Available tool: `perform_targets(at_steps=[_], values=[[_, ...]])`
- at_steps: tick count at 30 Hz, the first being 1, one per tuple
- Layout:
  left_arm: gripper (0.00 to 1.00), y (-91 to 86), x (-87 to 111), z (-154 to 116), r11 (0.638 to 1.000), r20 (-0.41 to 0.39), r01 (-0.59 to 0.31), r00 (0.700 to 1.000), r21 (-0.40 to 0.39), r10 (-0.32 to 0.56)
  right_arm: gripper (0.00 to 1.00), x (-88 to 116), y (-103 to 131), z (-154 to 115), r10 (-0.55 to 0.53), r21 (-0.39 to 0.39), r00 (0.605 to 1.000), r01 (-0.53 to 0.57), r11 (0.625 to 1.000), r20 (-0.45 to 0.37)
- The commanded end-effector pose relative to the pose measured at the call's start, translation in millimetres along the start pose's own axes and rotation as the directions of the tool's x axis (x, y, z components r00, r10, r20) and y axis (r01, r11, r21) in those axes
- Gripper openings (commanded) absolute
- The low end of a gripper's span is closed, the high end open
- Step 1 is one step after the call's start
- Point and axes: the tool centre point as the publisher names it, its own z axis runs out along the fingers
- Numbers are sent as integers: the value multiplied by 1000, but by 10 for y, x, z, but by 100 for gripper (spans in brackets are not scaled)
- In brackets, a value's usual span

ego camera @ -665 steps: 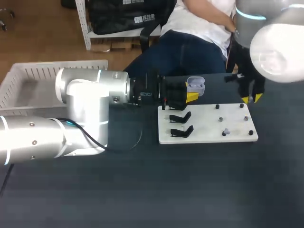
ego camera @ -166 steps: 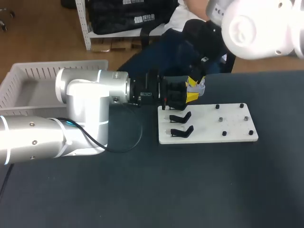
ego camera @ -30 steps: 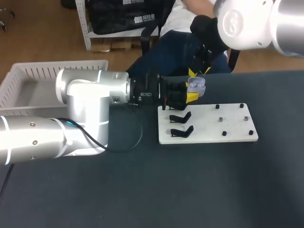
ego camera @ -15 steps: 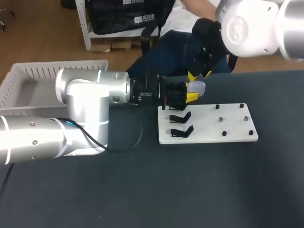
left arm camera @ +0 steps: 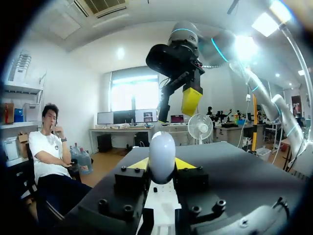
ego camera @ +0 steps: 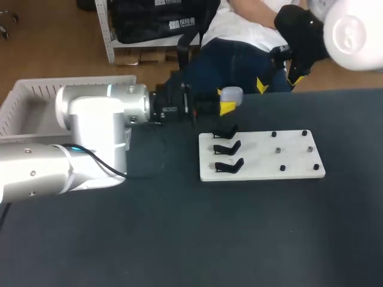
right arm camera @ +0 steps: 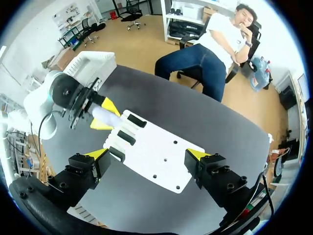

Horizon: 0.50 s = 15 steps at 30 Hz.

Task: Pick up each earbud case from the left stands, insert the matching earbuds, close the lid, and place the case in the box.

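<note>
One small pale-lilac rounded plastic earbud case (ego camera: 231,94), upper middle, pinched in left gripper (ego camera: 227,104): seems light, rigid, slippery; best held across flat sides; right gripper (ego camera: 278,82) spread.

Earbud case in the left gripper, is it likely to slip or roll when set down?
The earbud case looks smooth and rounded, so it may slip in the left gripper under a light squeeze. Its egg-like shape suggests it could roll or tip once released. It looks small, so probably light.
</note>
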Motion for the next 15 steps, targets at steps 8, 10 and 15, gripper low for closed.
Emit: perform_targets(at_steps=[8,10,15], values=[[0,348,-294,-1389,964,-72,-94,994,-247,78,100,639,53,-83,47,33,993,-50,998,106],[0,453,-308,-1638,956,-77,-110,993,-271,92,100,686,86,-79,43,30,993,-46,998,113],[0,635,-234,-2224,924,-124,-127,988,-360,88,100,764,151,-106,24,33,992,-28,999,122]])
